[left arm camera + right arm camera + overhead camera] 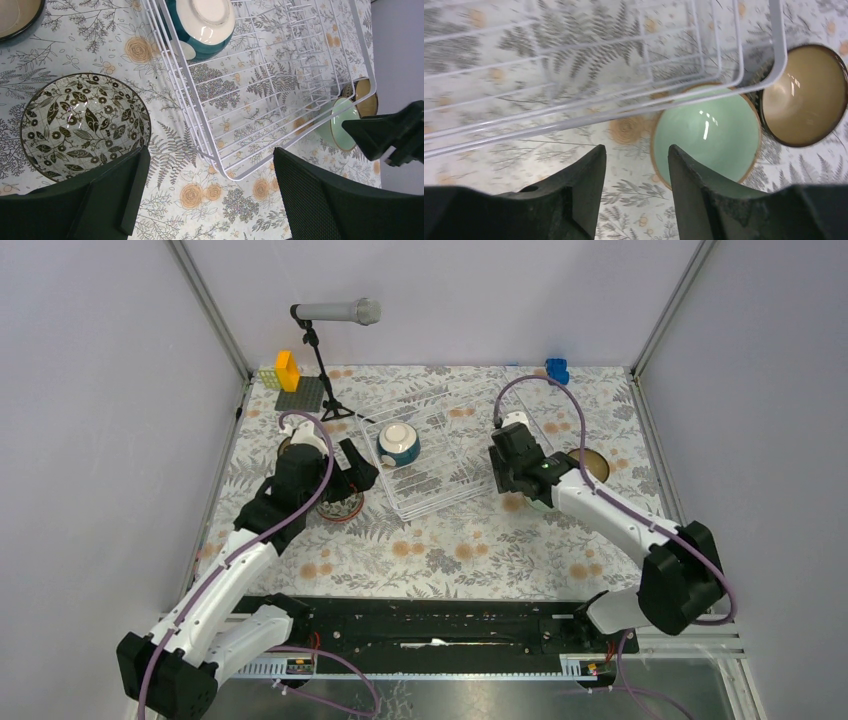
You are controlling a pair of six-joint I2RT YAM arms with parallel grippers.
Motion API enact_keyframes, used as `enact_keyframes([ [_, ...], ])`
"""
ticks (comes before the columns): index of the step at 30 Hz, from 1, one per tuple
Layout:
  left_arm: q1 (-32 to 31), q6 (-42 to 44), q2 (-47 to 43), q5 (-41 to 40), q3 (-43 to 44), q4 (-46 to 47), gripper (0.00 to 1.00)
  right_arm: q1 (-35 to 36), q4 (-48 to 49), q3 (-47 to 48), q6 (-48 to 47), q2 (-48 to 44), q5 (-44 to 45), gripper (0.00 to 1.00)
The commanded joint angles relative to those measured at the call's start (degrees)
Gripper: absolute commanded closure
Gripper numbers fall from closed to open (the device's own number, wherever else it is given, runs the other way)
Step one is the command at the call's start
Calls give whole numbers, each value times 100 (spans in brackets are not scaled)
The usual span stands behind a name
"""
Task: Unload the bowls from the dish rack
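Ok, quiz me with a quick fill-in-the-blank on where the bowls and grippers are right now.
1. The only bowl inside the dish rack is the ___ one.
2. The pale green bowl sits outside the rack, nearest the ___ gripper.
3. The left gripper and right gripper are both ___, holding nothing.
Missing words: teal; right; open.

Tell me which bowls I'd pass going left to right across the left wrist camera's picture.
beige bowl at the top left edge → dark floral bowl outside the rack → teal bowl inside the dish rack → pale green bowl past the rack's right corner → brown bowl beside it.
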Motion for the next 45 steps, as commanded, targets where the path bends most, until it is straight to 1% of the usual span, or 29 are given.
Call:
enact_keyframes([
  [1,6,-73,72,94,-7,327,1,-2,30,365,-150,-475,-1150,43],
  [5,6,-94,172,149,2,374,1,-1,320,417,-147,-739,-1998,36],
  [8,6,-78,226,154,36,375,1,-7,483,594,-80,-752,-2678,23],
  [9,6,-72,232,154,44,377,1,-7,529,694,-41,-697,-2828,21],
  [11,6,-67,267,150,54,381,1,-7,601,929,96,-495,-2942,15],
  [13,6,-72,285,154,70,394,1,-2,697,1169,316,-232,-2950,2],
  [14,6,-65,293,147,78,389,1,-6,792,1280,423,-111,-3022,1],
  [16,6,-44,303,139,87,385,1,-7,1175,1378,671,117,-3220,0],
  [18,6,-5,297,120,89,387,1,-7,1723,1311,1157,281,-3287,0],
  [20,6,39,295,131,98,396,1,-5,2143,1274,1640,456,-3072,0],
  [22,6,78,268,157,115,397,1,-37,2247,1372,2122,603,-2711,0],
  [24,6,103,236,155,129,397,1,-189,2222,1488,2189,759,-2600,0],
  [26,6,131,189,130,104,405,1,-400,2645,1406,2076,918,-3035,0],
  [28,6,168,135,75,56,404,1,-456,3196,1296,2089,1122,-3594,0],
  [29,6,169,104,53,36,420,1,-454,3267,1390,2135,1278,-3792,0],
  [31,6,142,64,99,4,451,1,-410,2945,1791,2220,1687,-4034,0],
  [34,6,42,4,303,-91,583,1,-247,2162,2619,2136,2306,-3730,0],
  [41,8,81,-16,261,-351,731,1,-86,2049,3396,2454,3299,-3613,0],
  [45,6,133,-8,236,-483,798,1,44,1925,3890,2549,3784,-3401,0],
])
